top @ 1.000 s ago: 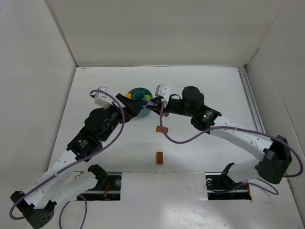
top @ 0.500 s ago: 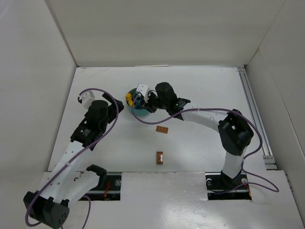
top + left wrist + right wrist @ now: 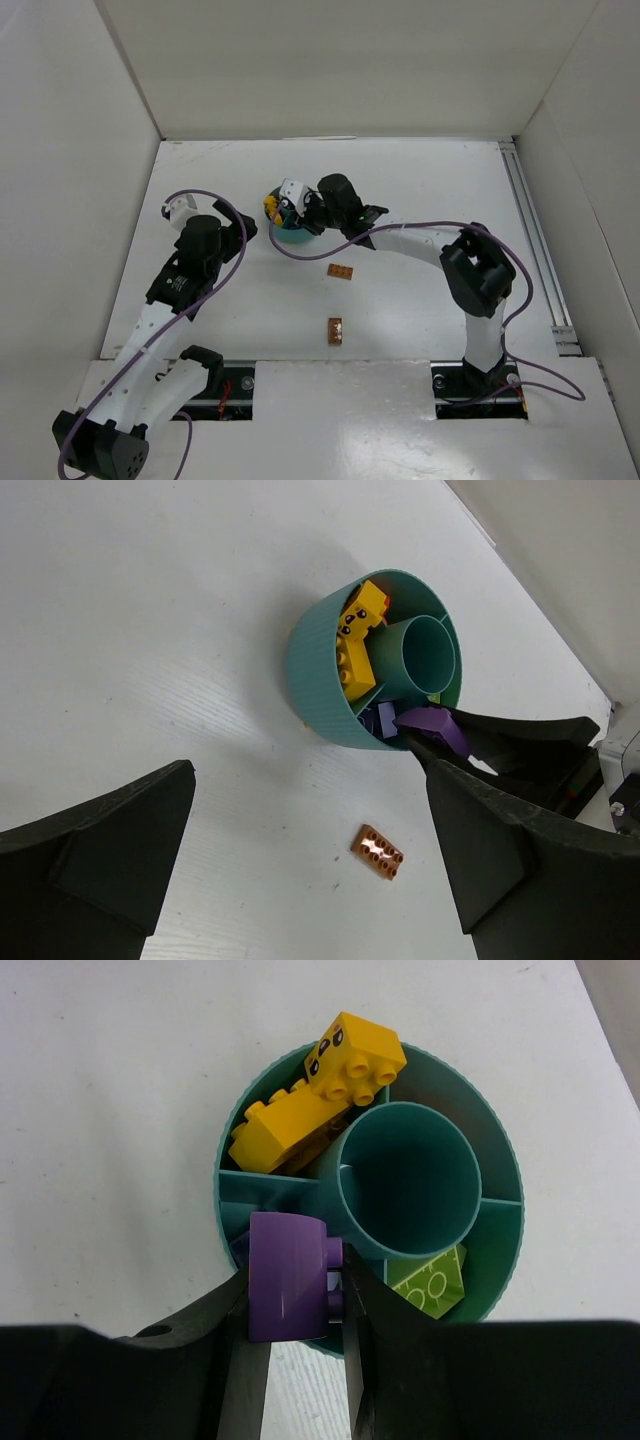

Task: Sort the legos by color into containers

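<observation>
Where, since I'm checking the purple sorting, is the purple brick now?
In the right wrist view, the purple brick is pinched in the right claw over the teal dish's lower-left edge, left of the lime green brick.

The left arm [image 3: 170, 285] no longer reaches to the dish [image 3: 312, 670]. It has drawn back to the left, and the left fingers [image 3: 110, 850], spread wide, now hang over the table [image 3: 150, 630] apart from the dish. The right arm [image 3: 480, 270] has folded in from the far right side. The right fingers [image 3: 230, 1360] have carried the purple brick [image 3: 283, 1272] down toward the dish's rim.
</observation>
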Tool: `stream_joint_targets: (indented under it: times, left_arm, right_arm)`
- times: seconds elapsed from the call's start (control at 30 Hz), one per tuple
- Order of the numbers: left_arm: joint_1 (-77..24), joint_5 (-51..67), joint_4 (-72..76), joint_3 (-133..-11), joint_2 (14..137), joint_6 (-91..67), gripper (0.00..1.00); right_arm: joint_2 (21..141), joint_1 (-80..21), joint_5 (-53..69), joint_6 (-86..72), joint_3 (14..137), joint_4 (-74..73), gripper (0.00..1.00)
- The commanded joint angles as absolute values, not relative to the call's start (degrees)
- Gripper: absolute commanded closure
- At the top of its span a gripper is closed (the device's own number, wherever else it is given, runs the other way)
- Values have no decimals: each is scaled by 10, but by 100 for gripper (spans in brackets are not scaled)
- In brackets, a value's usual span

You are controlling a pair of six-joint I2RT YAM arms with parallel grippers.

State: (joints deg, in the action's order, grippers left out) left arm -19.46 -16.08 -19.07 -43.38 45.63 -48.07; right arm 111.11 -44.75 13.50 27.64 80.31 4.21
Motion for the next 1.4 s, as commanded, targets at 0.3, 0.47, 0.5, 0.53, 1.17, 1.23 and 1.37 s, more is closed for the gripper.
stream_joint_targets:
  times: [0.3,0.47,0.5,0.53,1.17,1.23,1.37]
  left_arm:
    - [-192,-163,-171,-429,442,-465,0]
    - [-192,-157,-171,-429,442,-465,0]
    - [-192,-157,-171,-429,442,-465,0]
    - [-192,-157,-171,-429,442,-465,0]
    - [-192,-135,-165,-439,442,-447,0]
    - [-192,-127,-165,-439,442,-435,0]
    - [-192,-91,-165,-445,437,-411,0]
  right_arm:
    - [1127,-449,130,309,836,58,96]
    - [1137,-449,113,320,836,58,92]
    - [1137,-449,113,320,836,58,92]
    - [1143,-449,113,320,836,58,87]
    - [1069,-449,177,302,819,58,33]
    - [1050,-449,195,302,812,58,25]
    - [987,-449,188,296,782,58,14]
